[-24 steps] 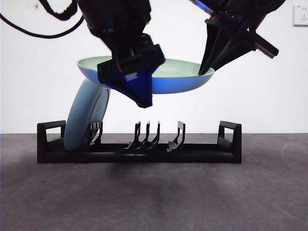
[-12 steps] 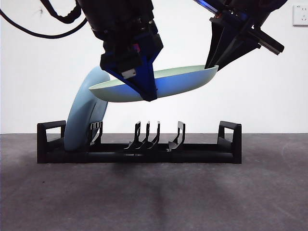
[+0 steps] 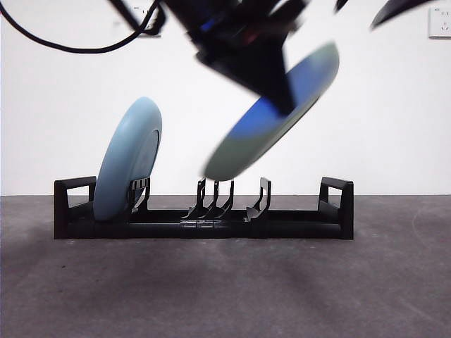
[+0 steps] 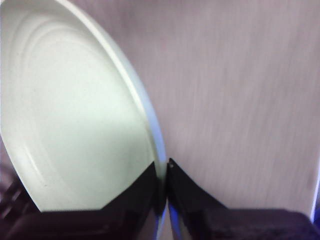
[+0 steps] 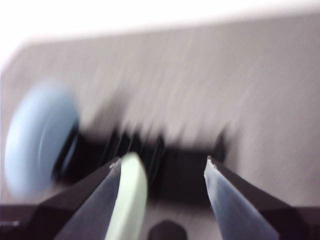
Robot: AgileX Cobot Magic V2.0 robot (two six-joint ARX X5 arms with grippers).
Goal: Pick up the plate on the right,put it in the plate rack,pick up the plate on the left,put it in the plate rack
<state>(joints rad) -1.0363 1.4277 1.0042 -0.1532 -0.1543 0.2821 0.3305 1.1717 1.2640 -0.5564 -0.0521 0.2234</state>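
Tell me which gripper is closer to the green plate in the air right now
Left. The left gripper is shut on the green plate, pinching its rim above the plate rack. The right gripper is open, the plate's edge just beside one jaw.

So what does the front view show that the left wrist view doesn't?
Only the front view shows the plate rack on the table with a light blue plate standing at one end, and the tilted plate blurred in mid-air above the prongs. Only the left wrist view shows the left tool shut on that plate's rim, and its pale green face. Both show the tilted plate.
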